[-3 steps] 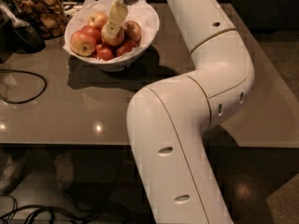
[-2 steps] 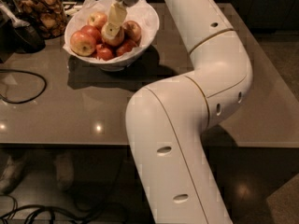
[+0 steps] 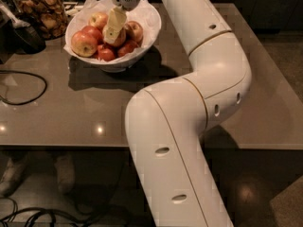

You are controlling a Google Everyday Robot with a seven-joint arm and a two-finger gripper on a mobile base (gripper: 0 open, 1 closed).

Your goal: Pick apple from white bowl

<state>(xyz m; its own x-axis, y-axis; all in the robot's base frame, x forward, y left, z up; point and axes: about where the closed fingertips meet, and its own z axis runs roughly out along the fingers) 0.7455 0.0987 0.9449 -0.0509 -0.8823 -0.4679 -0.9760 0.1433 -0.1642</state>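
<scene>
Grey-brown table [image 3: 94,108] fills the middle of the view, with dark floor below its near edge. On its far left part stands the white bowl [image 3: 118,64], lined with crumpled paper [image 3: 147,12] and heaped with apples.

The apple [image 3: 122,38] that seems to be the target lies near the centre of the heap. It is partly hidden, because the gripper [image 3: 111,38] comes down on it from above, its pale tip at or touching the fruit's left side. Whether the gripper is spread around the apple or closed on it cannot be told from this angle, as it shows only as one pale slab. Nothing suggests the apple is lifted; it sits among the others, level with them.

Around it lie a big red-and-yellow apple [image 3: 84,44] at the left rim, a yellowish one [image 3: 98,20] at the back, another [image 3: 136,30] on the right and small red ones [image 3: 106,54] in front.

So the reach into the bowl may well be still under way. The lift clear of the rim is yet to come.

Farther out, a glass jar [image 3: 42,13] of brown snacks stands just left of the bowl, and a black cable [image 3: 23,86] loops across the table's left side. The white arm [image 3: 199,103] bends through the foreground and runs up to the bowl.
</scene>
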